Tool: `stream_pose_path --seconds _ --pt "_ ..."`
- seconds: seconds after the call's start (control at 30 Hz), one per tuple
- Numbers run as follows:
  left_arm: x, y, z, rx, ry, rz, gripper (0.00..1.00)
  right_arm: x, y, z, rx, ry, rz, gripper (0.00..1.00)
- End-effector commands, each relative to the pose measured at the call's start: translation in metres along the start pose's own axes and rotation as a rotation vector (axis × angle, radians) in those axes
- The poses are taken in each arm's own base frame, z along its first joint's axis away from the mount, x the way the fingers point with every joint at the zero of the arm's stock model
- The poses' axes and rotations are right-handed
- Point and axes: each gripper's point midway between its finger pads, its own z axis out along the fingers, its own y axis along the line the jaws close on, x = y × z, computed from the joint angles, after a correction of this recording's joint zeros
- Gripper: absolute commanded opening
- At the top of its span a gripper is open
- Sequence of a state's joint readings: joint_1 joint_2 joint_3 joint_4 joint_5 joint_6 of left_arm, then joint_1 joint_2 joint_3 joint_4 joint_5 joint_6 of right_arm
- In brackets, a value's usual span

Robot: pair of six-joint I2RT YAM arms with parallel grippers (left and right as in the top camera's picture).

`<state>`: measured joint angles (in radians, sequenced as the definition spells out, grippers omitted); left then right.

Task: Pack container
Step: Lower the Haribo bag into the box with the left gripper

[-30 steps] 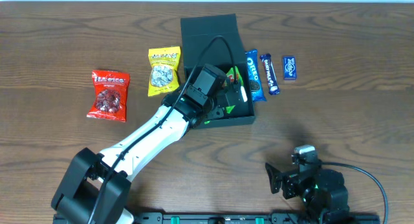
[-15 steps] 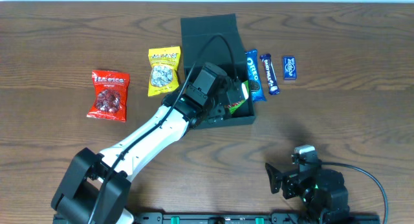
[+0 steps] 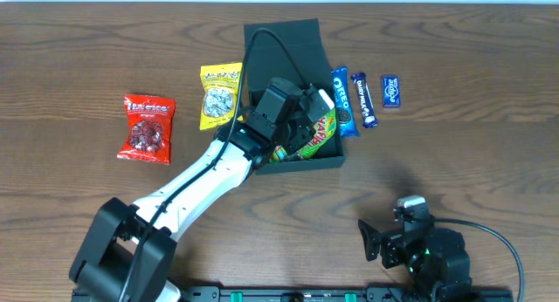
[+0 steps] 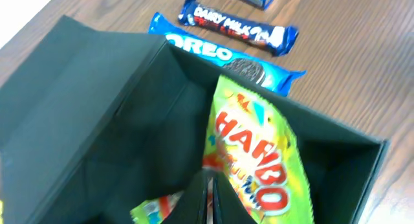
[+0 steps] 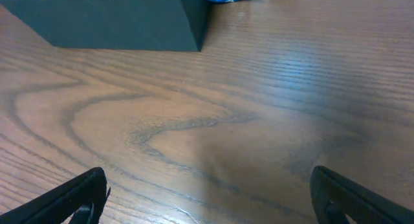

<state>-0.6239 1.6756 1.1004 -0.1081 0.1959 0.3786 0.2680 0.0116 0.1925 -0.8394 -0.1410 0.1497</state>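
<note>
The dark teal container [image 3: 278, 36] stands open at the table's back middle, its flap lid laid back. My left gripper [image 3: 307, 127] is inside it, shut on a green Haribo bag [image 3: 325, 129]. In the left wrist view the fingers [image 4: 210, 198] pinch the bag [image 4: 259, 153] over the container's inside [image 4: 129, 120]. My right gripper [image 3: 393, 241] rests open and empty near the front edge; only its finger tips show in the right wrist view [image 5: 207, 191].
A red snack bag [image 3: 148, 127] and a yellow snack bag [image 3: 221, 94] lie left of the container. An Oreo pack [image 3: 342, 102], a Dairy Milk bar [image 3: 363, 99] and a small blue packet [image 3: 391, 91] lie to its right.
My left gripper has risen a little in the container, and the Haribo bag now shows more fully inside it. The right arm has not moved.
</note>
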Motion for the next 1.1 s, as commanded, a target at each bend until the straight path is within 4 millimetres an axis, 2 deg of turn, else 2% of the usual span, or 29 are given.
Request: stream_pose_path --seconds 0.0,0.27,0.47,0.73,0.9,1.0,1.07 --pt "0.001 -0.009 0.016 0.070 0.000 -0.061 0.06 0.001 0.003 0.001 -0.014 0.001 0.001 0.99" --pt "0.029 -0.030 0.040 0.178 0.081 -0.169 0.06 0.001 0.003 0.001 -0.014 0.001 0.001 0.99" --pt "0.043 -0.040 0.053 0.229 0.116 -0.185 0.06 0.001 0.003 0.001 -0.014 0.001 0.000 0.99" --pt "0.056 -0.047 0.063 0.261 0.147 -0.202 0.06 0.001 0.003 0.001 -0.014 0.001 0.000 0.99" --pt "0.073 -0.051 0.074 0.271 0.193 -0.223 0.06 0.001 0.003 0.001 -0.014 0.001 0.000 0.99" --pt "0.074 -0.051 0.075 0.270 0.195 -0.230 0.06 0.001 0.003 0.001 -0.014 0.001 0.000 0.99" --pt "0.067 -0.049 0.072 0.265 0.178 -0.226 0.06 0.001 0.003 0.001 -0.014 0.001 0.000 0.99"
